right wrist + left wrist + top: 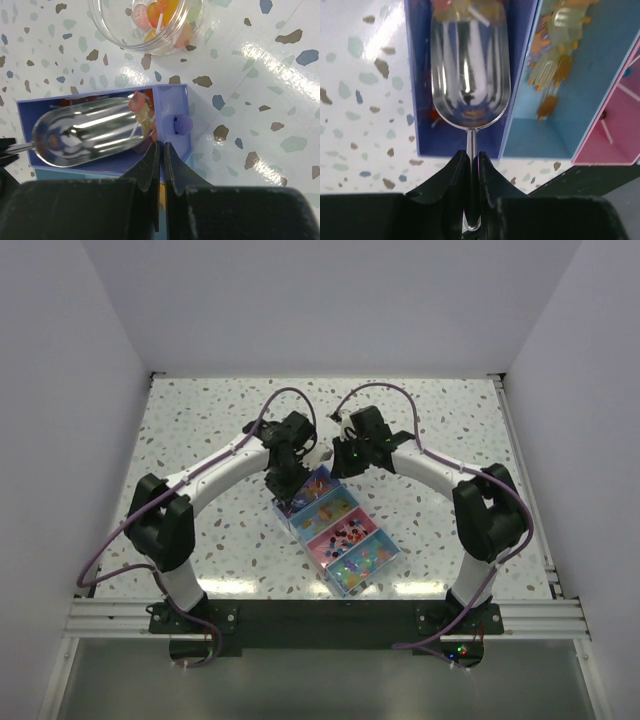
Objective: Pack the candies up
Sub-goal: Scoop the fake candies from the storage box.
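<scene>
While your left gripper point(472, 159) is clamping the metal scoop point(470, 75), digging into the candies point(141, 107) in the purple compartment point(170, 102), your right gripper point(161, 148) is closed on that compartment's wall, so you're likely needing a level lift next.

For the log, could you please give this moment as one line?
left jaws: shut on scoop; scoop: in purple compartment with candies; right jaws: shut

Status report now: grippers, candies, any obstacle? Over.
Left gripper shut on scoop handle, scoop in purple compartment. Right gripper closed on that compartment's wall. Candies at scoop mouth, more in clear jar beyond. No obstacle seen.
</scene>
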Robot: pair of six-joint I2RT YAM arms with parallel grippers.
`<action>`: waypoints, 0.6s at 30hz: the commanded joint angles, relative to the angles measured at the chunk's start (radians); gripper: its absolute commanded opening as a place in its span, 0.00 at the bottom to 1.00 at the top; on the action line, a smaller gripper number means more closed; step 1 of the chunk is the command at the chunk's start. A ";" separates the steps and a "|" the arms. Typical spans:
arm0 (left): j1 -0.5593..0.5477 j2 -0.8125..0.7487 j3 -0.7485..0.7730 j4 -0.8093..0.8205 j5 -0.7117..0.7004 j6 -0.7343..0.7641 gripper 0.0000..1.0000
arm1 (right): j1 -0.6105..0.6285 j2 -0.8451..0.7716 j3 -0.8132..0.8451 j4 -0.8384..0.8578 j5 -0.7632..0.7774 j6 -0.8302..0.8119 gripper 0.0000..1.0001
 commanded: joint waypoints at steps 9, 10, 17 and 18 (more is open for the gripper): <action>-0.012 -0.013 -0.152 0.506 0.160 -0.157 0.00 | 0.017 -0.009 -0.095 0.140 -0.057 0.114 0.00; -0.017 -0.015 -0.166 0.538 0.161 -0.163 0.00 | 0.017 -0.006 -0.103 0.155 -0.061 0.120 0.00; -0.017 -0.096 -0.353 0.783 0.112 -0.182 0.00 | -0.015 -0.019 -0.160 0.186 -0.045 0.129 0.00; -0.014 -0.123 -0.376 0.803 0.099 -0.183 0.00 | -0.024 -0.024 -0.167 0.189 -0.043 0.131 0.00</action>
